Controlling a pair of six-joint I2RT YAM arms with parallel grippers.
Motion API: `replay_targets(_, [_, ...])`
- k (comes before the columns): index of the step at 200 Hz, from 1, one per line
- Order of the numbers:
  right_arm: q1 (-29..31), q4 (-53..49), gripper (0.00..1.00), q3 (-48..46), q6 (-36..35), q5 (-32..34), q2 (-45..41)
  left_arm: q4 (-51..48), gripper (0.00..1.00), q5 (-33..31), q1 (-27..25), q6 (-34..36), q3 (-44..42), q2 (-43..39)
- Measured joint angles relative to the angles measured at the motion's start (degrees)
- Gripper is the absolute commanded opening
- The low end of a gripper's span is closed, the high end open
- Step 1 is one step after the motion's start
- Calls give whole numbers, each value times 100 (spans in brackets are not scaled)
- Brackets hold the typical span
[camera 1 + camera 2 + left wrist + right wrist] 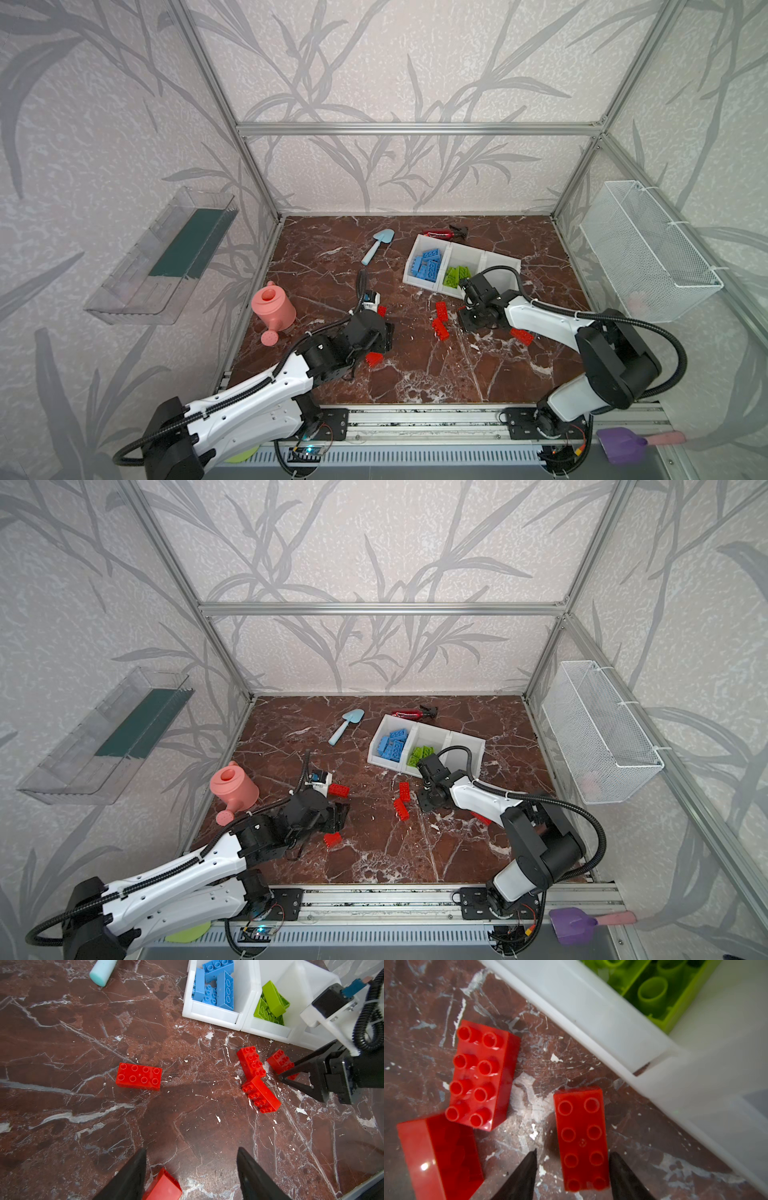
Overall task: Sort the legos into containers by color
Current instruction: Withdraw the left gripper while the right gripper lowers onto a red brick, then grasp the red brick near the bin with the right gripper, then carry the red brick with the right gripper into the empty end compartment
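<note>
Three joined white containers stand at the back right: one holds blue legos, the middle one lime green legos, and the third is partly hidden by my right arm. Red legos lie on the marble floor. My right gripper is open, its jaws low on either side of a red brick beside the bins, with a gap at one finger. My left gripper is open above the floor, with a red brick next to one finger.
A light blue trowel and a red spray bottle lie at the back. A pink watering can stands at the left edge. A wire mesh basket and a clear tray hang on the side walls.
</note>
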Motion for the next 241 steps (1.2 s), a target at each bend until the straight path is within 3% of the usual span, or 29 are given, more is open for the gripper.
replay_targets(62, [31,-4,28,90,11,107,109,-50,69,-151,0,-81,-74,-199])
replay_targets(114, [118,-192,26,103,22,74,-28,-166,68,-188,0,-133,-90,-354])
replay_targets(163, [181,-610,27,238,138,-155,-1178,-144,70,-227,0,-267,-341,-667])
replay_targets(213, [22,-911,27,590,238,-348,-1899,15,95,-236,0,-435,-433,-570])
replay_targets(241, [-332,-949,27,662,275,-444,-1893,155,97,-181,0,-437,-435,-404])
